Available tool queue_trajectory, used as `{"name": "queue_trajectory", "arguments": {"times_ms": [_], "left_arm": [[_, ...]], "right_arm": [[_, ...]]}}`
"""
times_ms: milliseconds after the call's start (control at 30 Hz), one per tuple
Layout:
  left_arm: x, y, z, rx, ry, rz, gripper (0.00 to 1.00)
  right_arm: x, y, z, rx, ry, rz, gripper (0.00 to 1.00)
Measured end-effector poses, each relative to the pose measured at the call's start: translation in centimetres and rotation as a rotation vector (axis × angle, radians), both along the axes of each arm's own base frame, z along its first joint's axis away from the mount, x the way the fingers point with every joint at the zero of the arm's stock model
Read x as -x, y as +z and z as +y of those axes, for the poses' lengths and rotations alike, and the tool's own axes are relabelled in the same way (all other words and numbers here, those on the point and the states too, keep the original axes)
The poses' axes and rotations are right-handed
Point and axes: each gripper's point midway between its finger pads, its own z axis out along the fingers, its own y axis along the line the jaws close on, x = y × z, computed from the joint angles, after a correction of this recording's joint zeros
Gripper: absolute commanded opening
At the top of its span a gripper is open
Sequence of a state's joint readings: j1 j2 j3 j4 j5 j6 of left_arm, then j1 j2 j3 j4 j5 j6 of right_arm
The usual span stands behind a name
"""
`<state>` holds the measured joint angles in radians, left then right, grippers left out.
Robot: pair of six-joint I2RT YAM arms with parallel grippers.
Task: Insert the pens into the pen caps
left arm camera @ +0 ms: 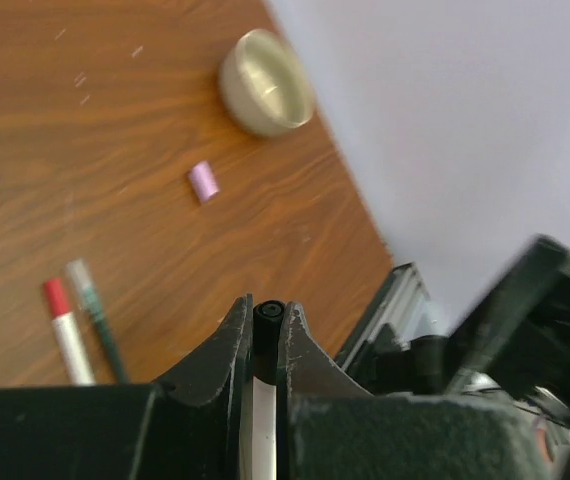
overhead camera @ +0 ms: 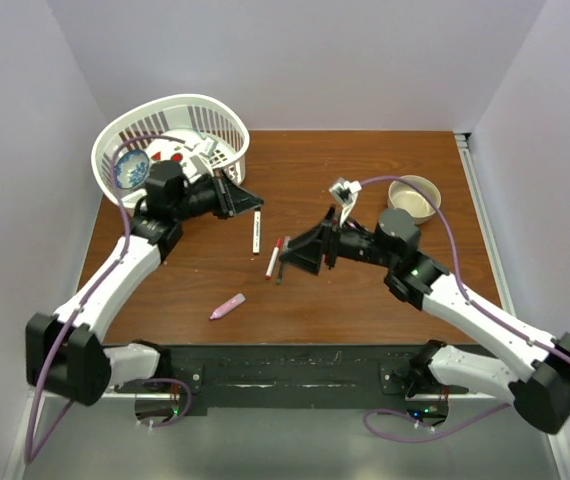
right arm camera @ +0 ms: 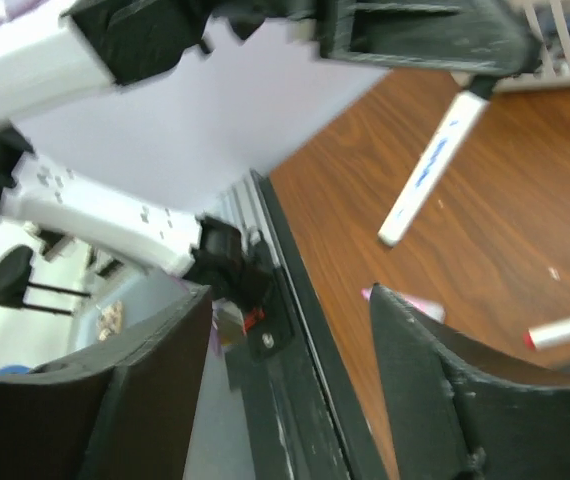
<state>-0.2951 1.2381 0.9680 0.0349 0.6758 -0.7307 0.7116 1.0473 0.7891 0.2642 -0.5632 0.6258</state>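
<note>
- Our left gripper (left arm camera: pixel 268 318) clamps a white pen (left arm camera: pixel 262 420), black end between its jaws.
- Our right gripper (right arm camera: pixel 287 295) gapes wide, holding nothing.
- A pink cap (left arm camera: pixel 203 182) lies near the tan bowl (left arm camera: pixel 265 85); red-ended pen (left arm camera: pixel 67 340) and dark pen (left arm camera: pixel 97 325) lie farther off, side by side.

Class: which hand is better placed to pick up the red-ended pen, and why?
Right. The right hand is open, right beside the red-ended pen; the left hand is shut on another white pen.
</note>
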Motion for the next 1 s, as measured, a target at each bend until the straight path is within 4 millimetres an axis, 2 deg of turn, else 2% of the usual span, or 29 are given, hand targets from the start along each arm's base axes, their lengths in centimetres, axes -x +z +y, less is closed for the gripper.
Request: {"name": "queue_trajectory", "arguments": {"times_ms": [67, 200, 300, 433, 533, 667, 833, 933, 1000], "left_arm": [[-1.1, -3.5, 0.1, -0.065, 0.019, 0.076, 0.0], [-3.1, -9.9, 0.7, -0.219, 0.079, 0.2, 0.0], [-4.4, -13.0, 0.8, -0.311, 0.111, 0.242, 0.0], [-6.1, -16.9, 1.0, -0.413, 0.135, 0.293, 0.0], [-6.7, -19.5, 1.4, -0.472, 0.149, 0.326, 0.01], [-7.1, -21.8, 1.5, -0.523, 0.16, 0.349, 0.04], [-6.7, -24.2, 0.8, -0.553, 0.138, 0.381, 0.18], [-6.3, -25.0, 0.4, -0.565, 0.123, 0.392, 0.3], [-6.3, -25.0, 0.4, -0.572, 0.122, 0.393, 0.48]], "right_arm": [[0.5, -1.0, -1.0, 0.03, -0.031, 0.02, 0.91], [0.3, -1.9, -2.8, 0.089, -0.13, 0.039, 0.93], [0.0, -2.8, -3.9, 0.134, -0.187, 0.05, 0.93], [-0.6, -5.1, -4.9, 0.223, -0.246, 0.083, 0.93], [-0.8, -6.1, -5.5, 0.27, -0.271, 0.09, 0.94], [-1.5, -6.8, -5.9, 0.303, -0.31, 0.091, 0.94], [-2.2, -7.9, -6.0, 0.346, -0.338, 0.119, 0.94], [-2.3, -8.3, -6.1, 0.36, -0.343, 0.128, 0.94], [-2.4, -8.3, -6.2, 0.362, -0.351, 0.128, 0.94]]}}
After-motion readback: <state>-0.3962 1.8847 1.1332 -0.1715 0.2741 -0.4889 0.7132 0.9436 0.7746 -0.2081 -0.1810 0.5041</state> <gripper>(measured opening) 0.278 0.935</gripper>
